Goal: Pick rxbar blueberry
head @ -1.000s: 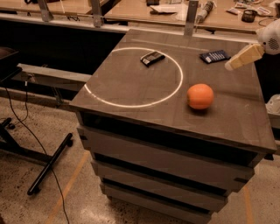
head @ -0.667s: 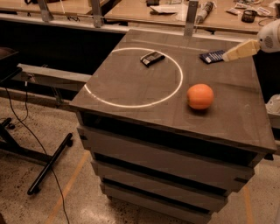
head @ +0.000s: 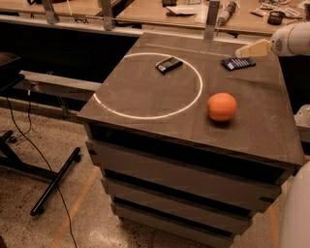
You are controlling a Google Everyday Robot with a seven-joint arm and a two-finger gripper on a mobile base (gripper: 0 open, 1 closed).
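The rxbar blueberry (head: 238, 63) is a flat dark navy-blue bar with white print. It lies on the dark table top (head: 145, 97) at the far right, outside the white circle. My gripper (head: 248, 50) comes in from the right edge on a white arm. Its beige tip points left and hovers just above and behind the bar, apart from it. Nothing shows in its grasp.
A black-and-grey wrapped bar (head: 169, 64) lies inside the white circle (head: 145, 116) at the far side. An orange (head: 222, 106) sits right of the circle, in front of the blue bar. Workbenches with clutter (head: 184, 9) stand behind the table. A black stand leg (head: 53, 181) lies on the floor at left.
My gripper has moved a little left, from beside the blue bar's right end to above its far side. The bars and the orange have not moved.
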